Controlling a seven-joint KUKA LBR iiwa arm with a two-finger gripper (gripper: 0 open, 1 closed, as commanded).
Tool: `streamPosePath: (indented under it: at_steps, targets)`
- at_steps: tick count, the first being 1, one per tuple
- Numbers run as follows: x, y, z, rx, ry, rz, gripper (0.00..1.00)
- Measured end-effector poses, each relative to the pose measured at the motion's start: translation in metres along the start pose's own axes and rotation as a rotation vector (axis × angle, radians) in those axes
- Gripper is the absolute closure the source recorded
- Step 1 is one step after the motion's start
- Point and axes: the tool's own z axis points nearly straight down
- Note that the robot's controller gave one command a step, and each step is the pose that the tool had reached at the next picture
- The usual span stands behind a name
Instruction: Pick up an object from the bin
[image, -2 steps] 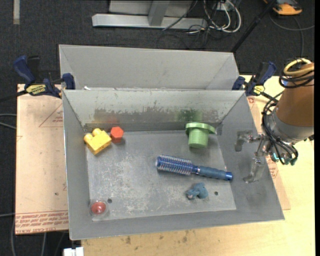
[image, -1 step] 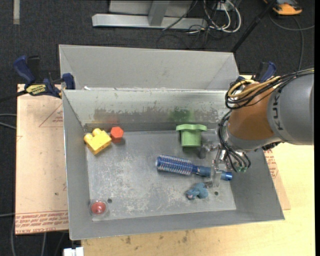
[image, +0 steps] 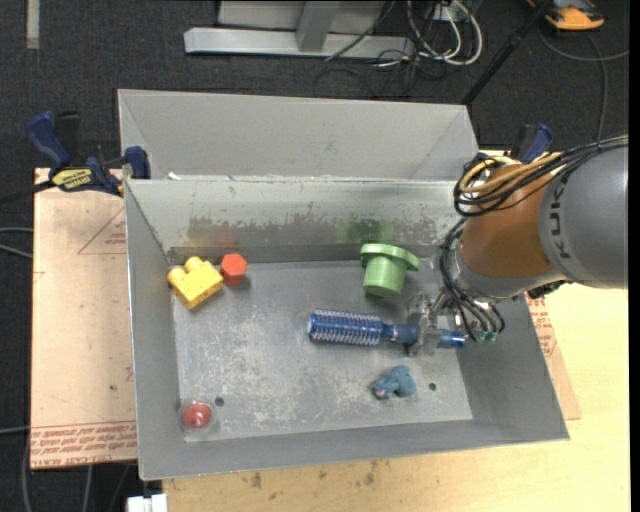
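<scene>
My gripper (image: 432, 322) is low in the right part of the bin, right at the handle end of a blue hairbrush (image: 348, 329). The brush lies flat on the bin floor with its bristled head pointing left, and its handle passes under the gripper. A light green plastic spool-shaped cup (image: 384, 268) lies just up and left of the gripper, near the back wall. A small grey-blue lump (image: 394, 384) lies on the floor just below the gripper.
A yellow toy block (image: 196, 280) and a small orange piece (image: 233, 266) sit at the back left. A red ball (image: 196, 414) rests in the front left corner. The arm with its orange cover and cables hangs over the bin's right wall.
</scene>
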Motion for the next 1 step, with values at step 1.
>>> streamPosePath:
  at_steps: [1]
  targets:
    - [0.0188, 0.0388, -0.1525, 0.0, -0.009, -0.036, 1.0]
